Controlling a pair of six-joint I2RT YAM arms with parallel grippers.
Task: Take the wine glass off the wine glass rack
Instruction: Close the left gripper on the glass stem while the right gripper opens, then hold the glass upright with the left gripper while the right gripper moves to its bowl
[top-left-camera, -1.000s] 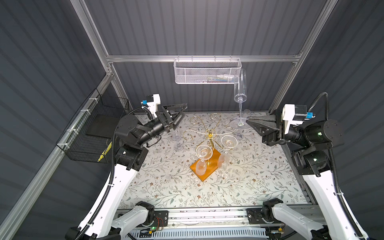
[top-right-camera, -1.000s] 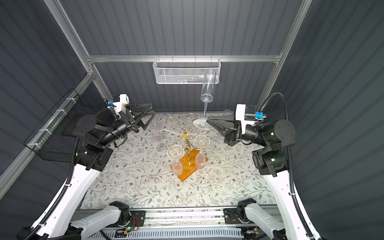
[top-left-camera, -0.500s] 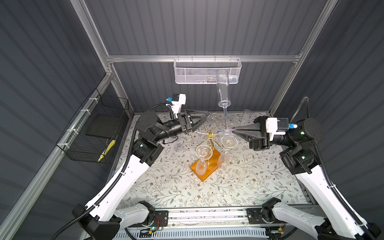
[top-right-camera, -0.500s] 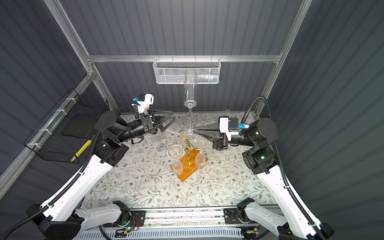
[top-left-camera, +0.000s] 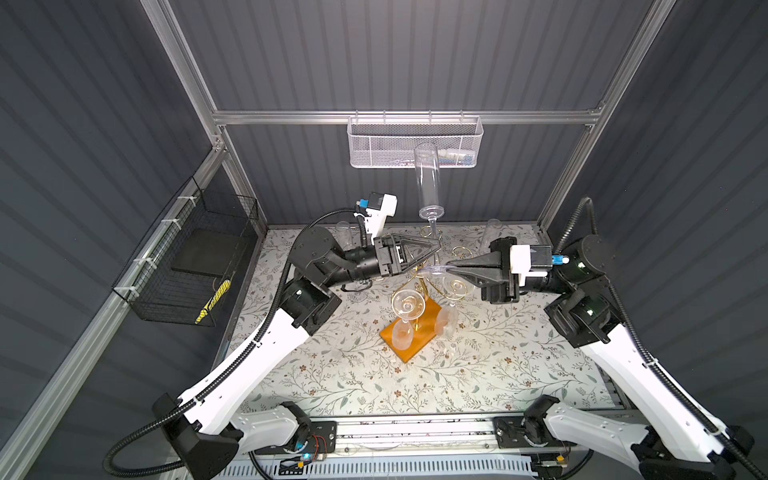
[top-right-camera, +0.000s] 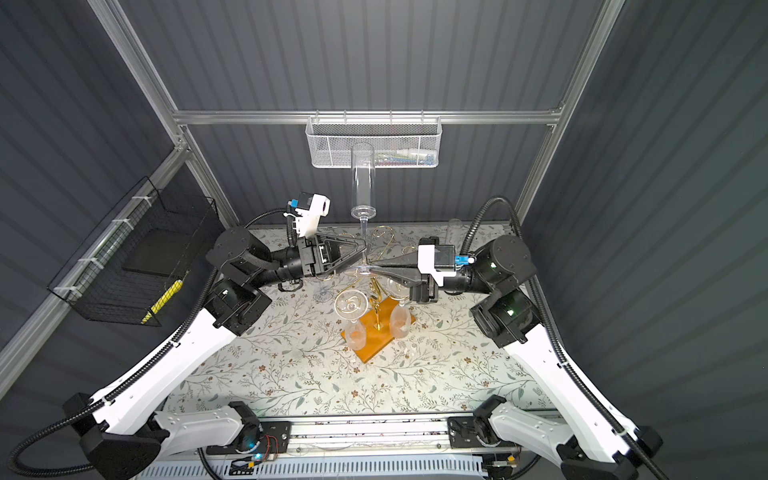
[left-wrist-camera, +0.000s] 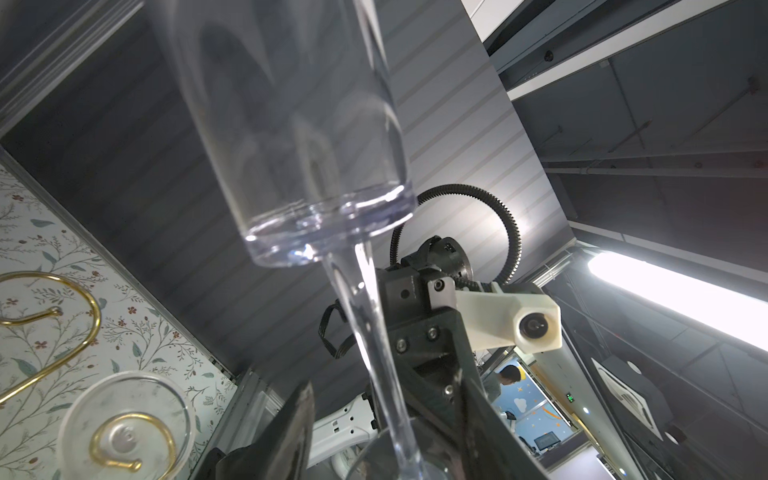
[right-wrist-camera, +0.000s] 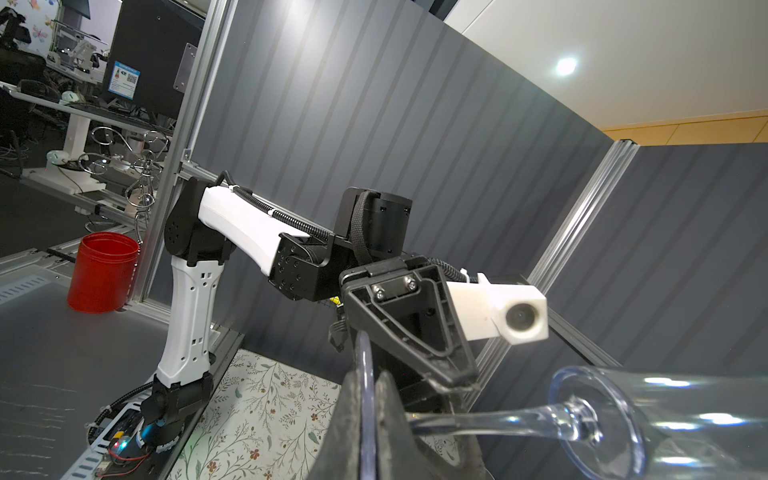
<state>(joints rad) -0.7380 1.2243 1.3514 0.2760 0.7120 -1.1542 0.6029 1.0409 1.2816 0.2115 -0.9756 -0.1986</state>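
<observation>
Right wrist view — we see the right gripper (right-wrist-camera: 368, 386) clamped on the foot of the wine glass (right-wrist-camera: 590, 419) | both top views: glass upright above the wine glass rack (top-left-camera: 417, 345) | left gripper (top-left-camera: 436, 248) jaws part-open astride the stem, contact unclear to us

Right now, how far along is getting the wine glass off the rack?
Done: the wine glass is clear of the wine glass rack, upright above it. In hand: the right gripper is shut on its foot, and the left gripper has open jaws either side of the stem. Left: setting it down; two other glasses hang on the rack.
</observation>
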